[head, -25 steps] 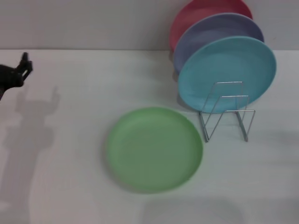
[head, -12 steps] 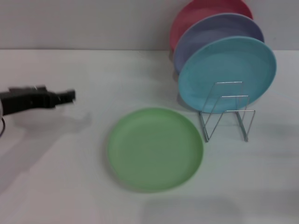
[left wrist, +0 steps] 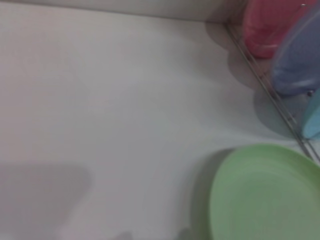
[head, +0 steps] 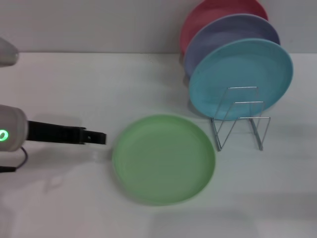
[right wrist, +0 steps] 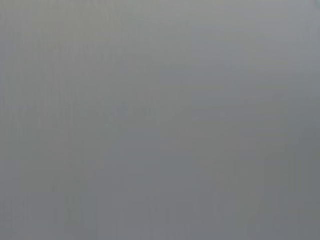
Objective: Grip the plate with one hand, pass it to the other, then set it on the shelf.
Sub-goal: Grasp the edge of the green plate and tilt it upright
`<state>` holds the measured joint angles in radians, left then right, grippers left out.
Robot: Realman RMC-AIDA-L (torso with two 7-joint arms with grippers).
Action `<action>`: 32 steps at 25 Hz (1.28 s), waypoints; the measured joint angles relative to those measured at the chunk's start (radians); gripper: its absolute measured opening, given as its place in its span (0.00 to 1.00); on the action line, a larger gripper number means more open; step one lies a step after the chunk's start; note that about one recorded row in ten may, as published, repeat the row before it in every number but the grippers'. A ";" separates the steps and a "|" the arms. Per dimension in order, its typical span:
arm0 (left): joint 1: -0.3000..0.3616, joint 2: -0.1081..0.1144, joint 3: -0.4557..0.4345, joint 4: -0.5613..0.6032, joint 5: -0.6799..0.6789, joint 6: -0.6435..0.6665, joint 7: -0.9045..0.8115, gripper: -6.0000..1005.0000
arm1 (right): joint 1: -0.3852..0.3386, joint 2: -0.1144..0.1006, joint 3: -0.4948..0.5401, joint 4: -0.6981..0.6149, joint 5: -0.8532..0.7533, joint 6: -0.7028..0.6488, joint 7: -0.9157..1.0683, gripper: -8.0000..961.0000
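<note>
At the left of the head view we see the left gripper (head: 99, 138) reaching in low over the table (head: 74, 84), its dark tip just beside the left rim of the green plate (head: 163, 158), with a small gap between them. We see the fingers side-on as one dark bar, so we cannot tell whether they are spread or pressed together.

The green plate lies flat on the table in front of the rack (head: 241, 121), near it but apart.

The rack (thin wire loops) holds three plates on edge: a blue plate (head: 241, 77) at the front, a lavender plate (head: 223, 34) behind it, and a pink plate (head: 208, 15) at the back, each partly hidden by the one in front. The front loops stand free.

The left wrist view cuts off the green plate (left wrist: 267, 195) and shows only slivers of the racked plates. The right wrist view is plain grey, and we see the right gripper nowhere.
</note>
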<state>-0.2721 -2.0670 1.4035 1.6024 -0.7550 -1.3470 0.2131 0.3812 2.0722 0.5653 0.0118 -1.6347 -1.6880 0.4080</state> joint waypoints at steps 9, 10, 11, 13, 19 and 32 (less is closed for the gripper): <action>-0.050 -0.001 0.182 0.003 0.123 0.025 -0.249 0.76 | 0.030 -0.006 0.001 -0.051 0.001 0.047 0.001 0.61; -0.061 -0.001 0.202 -0.001 0.147 0.029 -0.284 0.76 | 0.035 -0.006 0.001 -0.058 0.001 0.055 0.001 0.61; -0.067 -0.001 0.212 -0.003 0.157 0.031 -0.301 0.76 | 0.037 -0.006 0.001 -0.062 0.001 0.059 0.001 0.61; -0.092 -0.002 0.238 -0.026 0.190 0.034 -0.352 0.75 | 0.040 -0.007 0.001 -0.068 0.001 0.061 0.001 0.61; -0.153 -0.002 0.261 -0.135 0.228 0.062 -0.415 0.75 | 0.042 -0.011 -0.007 -0.070 -0.003 0.054 0.002 0.61; -0.212 -0.002 0.309 -0.225 0.237 0.109 -0.460 0.74 | 0.029 -0.014 -0.010 -0.075 -0.004 0.045 0.004 0.61</action>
<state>-0.4843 -2.0695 1.7127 1.3770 -0.5182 -1.2382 -0.2472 0.4097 2.0585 0.5550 -0.0629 -1.6391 -1.6430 0.4125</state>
